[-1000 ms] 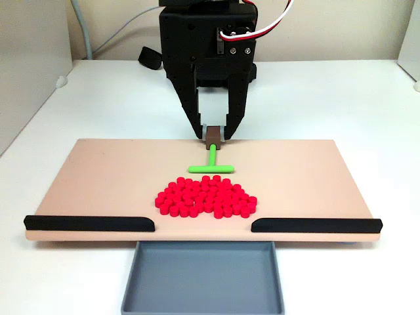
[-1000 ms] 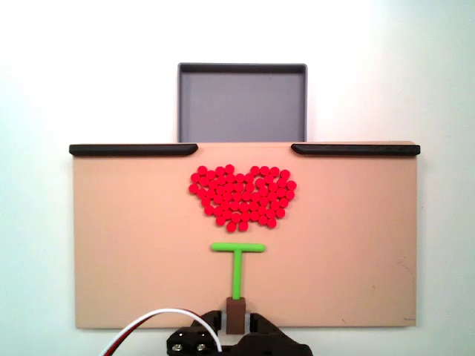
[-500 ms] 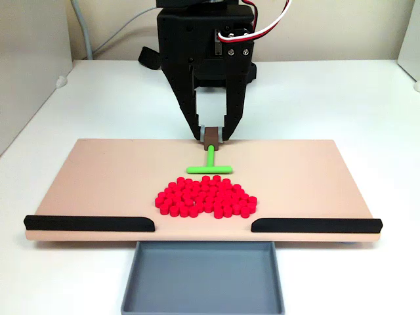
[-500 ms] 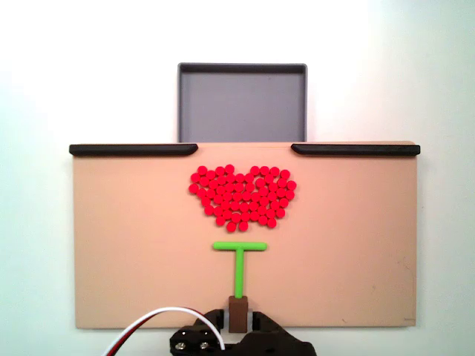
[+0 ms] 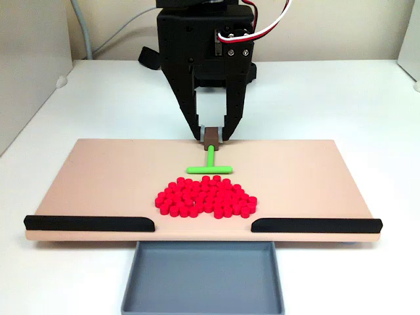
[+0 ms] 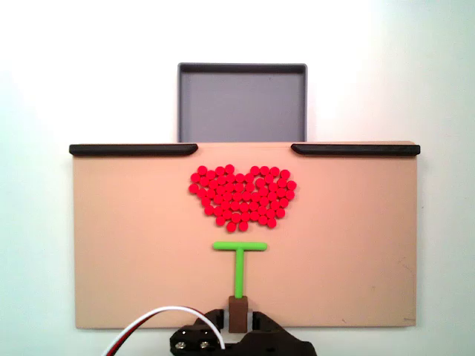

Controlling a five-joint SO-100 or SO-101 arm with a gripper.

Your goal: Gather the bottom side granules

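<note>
A grey tray (image 5: 202, 279) is seen nearest in the front fixed view, below the gap between two black rails (image 5: 89, 224). Beyond it, the granules (image 5: 205, 196) are clustered mid-board (image 5: 98, 177). The green pusher (image 5: 210, 165), hardly moved from a second ago, is kept just clear of them. Its brown handle (image 5: 211, 137) is clamped by the fingers (image 5: 211, 136), so gathering appears paused.

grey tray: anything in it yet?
Empty. The grey tray shows a bare floor in both fixed views; the granules all sit on the board.
</note>
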